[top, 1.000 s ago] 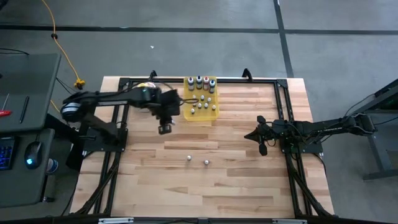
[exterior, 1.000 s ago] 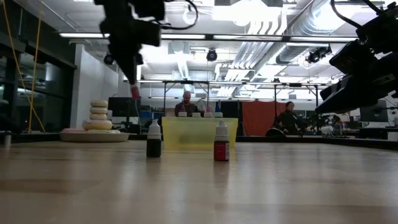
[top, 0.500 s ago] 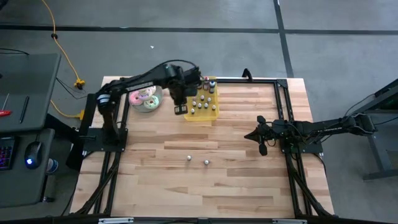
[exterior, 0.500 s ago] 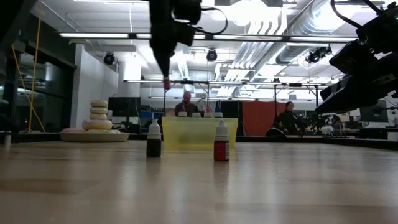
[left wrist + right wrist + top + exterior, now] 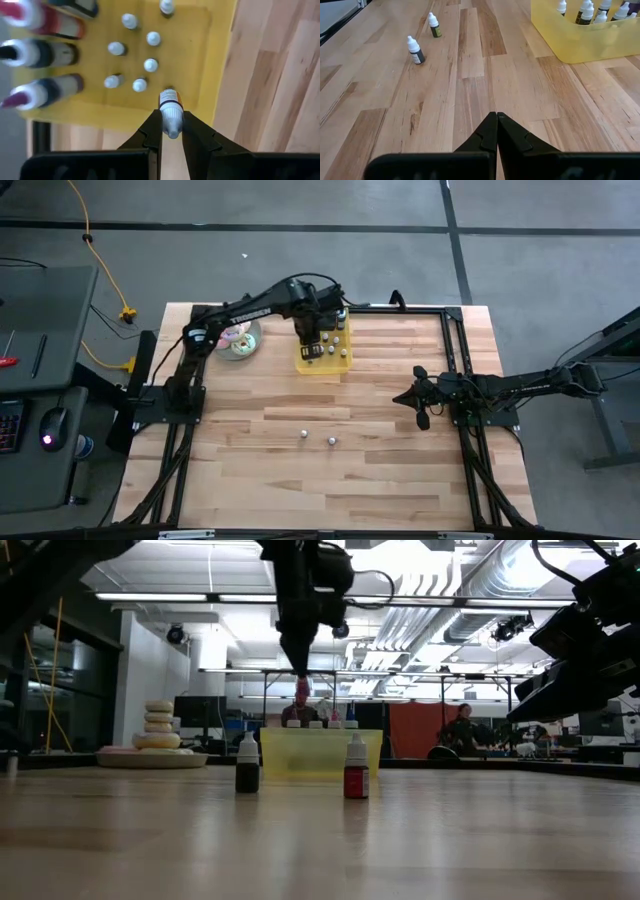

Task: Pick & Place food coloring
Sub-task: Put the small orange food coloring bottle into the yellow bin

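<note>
One small white-capped dropper bottle of food coloring [image 5: 171,111] is clamped in the left pincer [image 5: 171,131], hanging over the near edge of the yellow rectangular plastic tray [image 5: 216,75]. It should be lowered upright into a bare spot clear of the standing bottles before release. Two more bottles [image 5: 317,439] wait on the wooden bench [image 5: 380,480]. The right pincer [image 5: 496,131] rests pressed together, empty.

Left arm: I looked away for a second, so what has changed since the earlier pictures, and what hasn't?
The left gripper, shut on a small dropper bottle, swung from beside the donut plate to above the yellow tray, bottle held throughout. The two bottles on the table and the right gripper, shut and waiting at the right, stayed put.
</note>
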You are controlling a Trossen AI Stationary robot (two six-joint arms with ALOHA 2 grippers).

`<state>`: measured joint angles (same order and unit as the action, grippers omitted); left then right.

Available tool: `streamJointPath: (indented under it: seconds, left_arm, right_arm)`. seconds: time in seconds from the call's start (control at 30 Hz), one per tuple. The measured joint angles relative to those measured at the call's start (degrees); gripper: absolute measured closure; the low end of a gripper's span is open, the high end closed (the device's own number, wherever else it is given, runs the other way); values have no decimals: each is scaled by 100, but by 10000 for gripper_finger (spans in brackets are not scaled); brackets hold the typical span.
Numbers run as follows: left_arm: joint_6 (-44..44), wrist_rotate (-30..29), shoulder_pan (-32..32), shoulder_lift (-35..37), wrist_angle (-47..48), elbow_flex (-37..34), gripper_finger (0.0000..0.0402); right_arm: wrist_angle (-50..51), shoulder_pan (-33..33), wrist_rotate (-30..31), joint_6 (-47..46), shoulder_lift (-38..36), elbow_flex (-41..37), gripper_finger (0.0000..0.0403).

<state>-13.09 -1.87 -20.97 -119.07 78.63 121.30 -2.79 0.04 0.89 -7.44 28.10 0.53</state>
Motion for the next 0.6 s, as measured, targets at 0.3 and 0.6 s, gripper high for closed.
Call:
streamJointPath:
  seconds: [0.3, 0.6]
  left_arm:
    - [51, -22, 89, -524, -190, -6, 359]
    - [1072, -174, 116, -928, -361, -13, 359]
  right_arm:
    - [0, 0, 0, 0, -1, -2, 402]
    - [5, 0, 0, 0, 0, 1, 402]
